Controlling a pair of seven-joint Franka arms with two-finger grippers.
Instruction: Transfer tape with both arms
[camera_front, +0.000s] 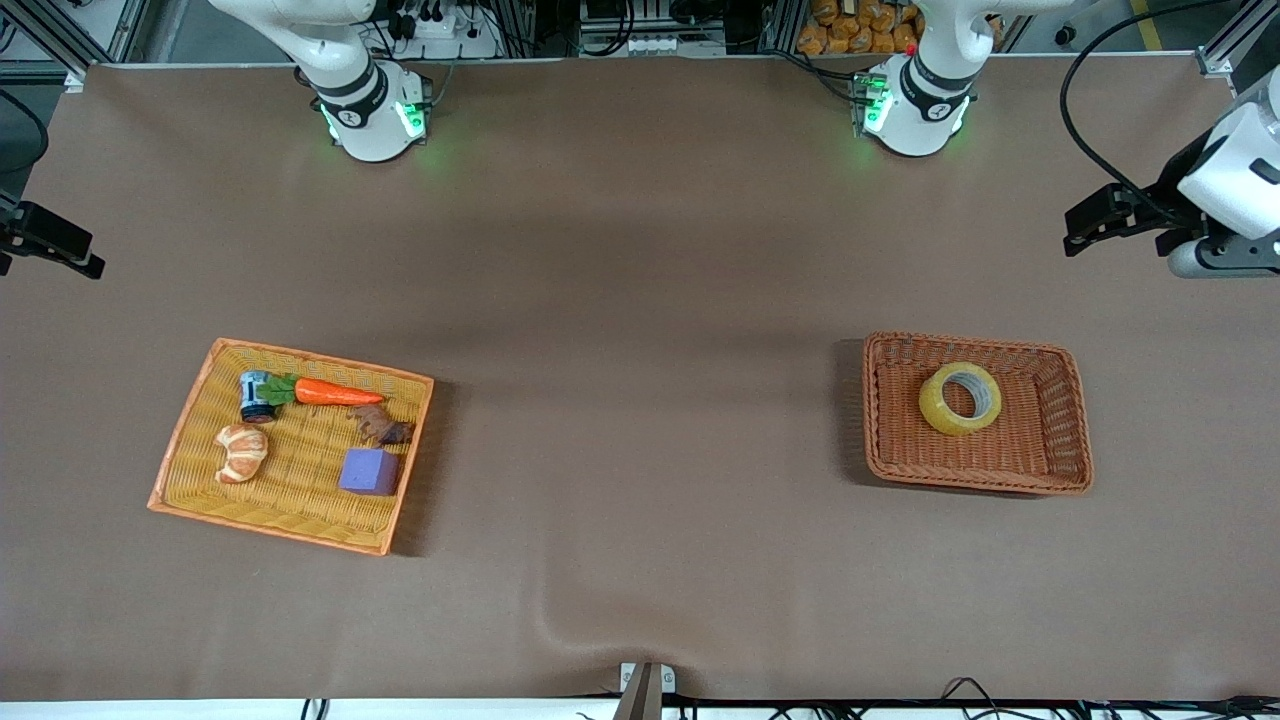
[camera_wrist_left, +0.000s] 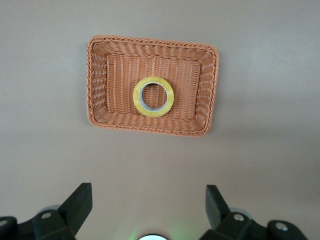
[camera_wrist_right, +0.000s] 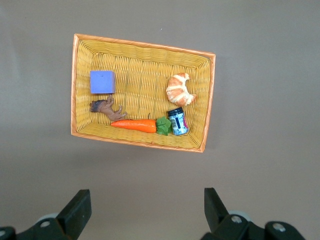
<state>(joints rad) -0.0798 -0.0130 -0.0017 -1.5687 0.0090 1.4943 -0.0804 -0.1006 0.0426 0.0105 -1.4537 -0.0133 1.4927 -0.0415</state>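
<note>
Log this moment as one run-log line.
tape: flat in brown basket | yellow basket: carrot, croissant, block, no tape | left gripper: open, above brown basket | right gripper: open, above yellow basket

Two Franka arms: glossy white rounded shells, black joint bands, green indicator lights glowing at each base. Left gripper (camera_wrist_left: 149, 207): matte black wedge-shaped fingers, silver screws in the mounts. Right gripper (camera_wrist_right: 147, 207): same black fingers and screws. A black cable loops above the left arm's wrist.

A brown-covered table (camera_front: 640, 250) fills the room; aluminium framing (camera_front: 560, 20) and cables (camera_front: 1000, 690) line its edges.
</note>
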